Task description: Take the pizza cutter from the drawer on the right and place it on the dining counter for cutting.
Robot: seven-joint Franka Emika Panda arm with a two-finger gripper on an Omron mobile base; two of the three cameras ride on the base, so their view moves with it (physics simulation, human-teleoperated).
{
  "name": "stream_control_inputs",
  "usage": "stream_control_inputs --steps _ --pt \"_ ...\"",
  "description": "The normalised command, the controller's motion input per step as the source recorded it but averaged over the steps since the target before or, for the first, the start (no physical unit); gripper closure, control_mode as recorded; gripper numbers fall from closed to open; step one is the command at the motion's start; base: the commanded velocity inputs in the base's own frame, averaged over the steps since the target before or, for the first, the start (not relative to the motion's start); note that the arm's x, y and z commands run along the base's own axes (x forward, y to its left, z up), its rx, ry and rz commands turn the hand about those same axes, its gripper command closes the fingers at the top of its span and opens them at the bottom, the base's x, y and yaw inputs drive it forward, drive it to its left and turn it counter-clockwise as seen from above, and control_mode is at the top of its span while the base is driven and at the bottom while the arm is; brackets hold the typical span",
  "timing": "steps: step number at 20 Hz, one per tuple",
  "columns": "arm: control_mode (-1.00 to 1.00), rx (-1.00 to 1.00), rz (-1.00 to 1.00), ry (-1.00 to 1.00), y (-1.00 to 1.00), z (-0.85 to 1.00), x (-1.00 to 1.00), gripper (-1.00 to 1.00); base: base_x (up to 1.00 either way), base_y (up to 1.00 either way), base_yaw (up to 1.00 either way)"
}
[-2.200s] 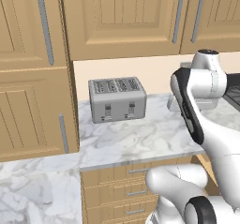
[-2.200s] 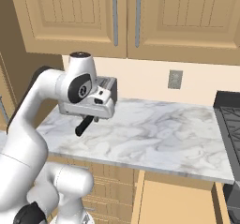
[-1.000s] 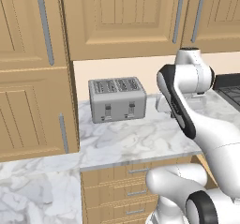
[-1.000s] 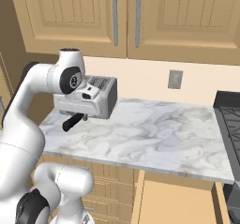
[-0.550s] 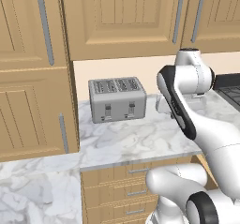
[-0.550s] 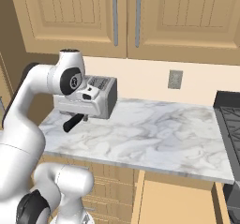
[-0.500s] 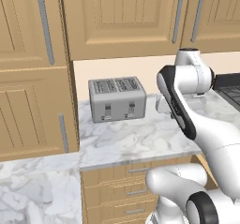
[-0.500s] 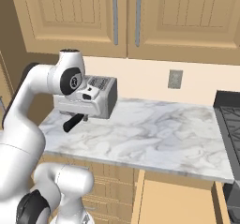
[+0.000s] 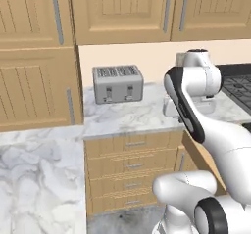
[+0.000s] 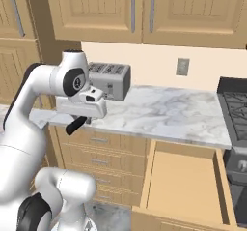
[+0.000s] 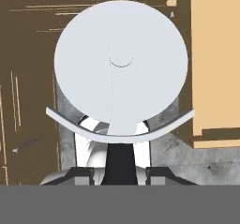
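Observation:
My gripper (image 11: 120, 174) is shut on the pizza cutter (image 11: 121, 78). In the hand view its round silver blade stands large ahead of the fingers, with the black handle clamped between them. In the right base view the gripper (image 10: 78, 120) hangs in front of the worktop's left end, and the pizza cutter's black handle (image 10: 75, 125) pokes out below it. The drawer (image 10: 183, 186) stands pulled open at the lower right, its plain wooden inside bare. A white-and-grey marbled top (image 9: 34, 179) lies at the lower left of the left base view; I cannot tell whether it is the dining counter.
A silver toaster (image 9: 117, 83) (image 10: 110, 80) stands on the marble worktop (image 10: 169, 114) under oak wall cabinets. Narrow drawers with bar handles (image 9: 132, 167) sit below it. A dark stove (image 10: 234, 104) borders the worktop on the right.
The whole picture has shifted, so the base has driven back a little; more of the lower drawers and the open drawer shows. The gripper keeps its hold on the pizza cutter.

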Motion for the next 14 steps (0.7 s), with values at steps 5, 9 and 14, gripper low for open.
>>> stream_control_inputs --steps 5,9,14 --pt "1.00 0.00 0.00 0.00 0.00 0.00 0.00 1.00 -0.59 0.13 0.43" --pt "1.00 0.00 0.00 0.00 0.00 0.00 0.00 1.00 -0.17 0.10 0.77" --pt "1.00 0.00 0.00 0.00 0.00 0.00 0.00 1.00 0.00 0.00 1.00"
